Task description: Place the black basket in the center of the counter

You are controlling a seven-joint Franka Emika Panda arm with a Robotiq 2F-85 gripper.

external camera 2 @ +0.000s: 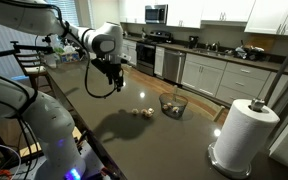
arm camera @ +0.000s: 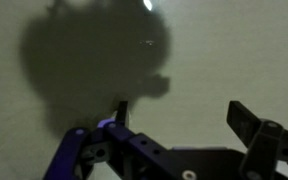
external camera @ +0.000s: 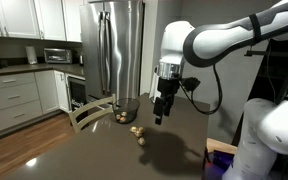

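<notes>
An exterior view shows me one round black wire-mesh basket (external camera: 121, 113) at centre frame, far back on the dark brown-grey smooth table (external camera: 84, 150), with several small tan lumps (external camera: 137, 130) near it. In an exterior view the basket (external camera 2: 172, 103) sits right of centre. Wrist view: my tool (arm camera: 184, 118) hangs released, empty.

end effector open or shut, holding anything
Open and empty. In the wrist view the end effector has its fingers spread wide, only bare counter between them.

Tool (arm camera: 181, 113) cut off at wrist view's bottom, tan lumps (external camera 2: 139, 113) too small to identify
</notes>
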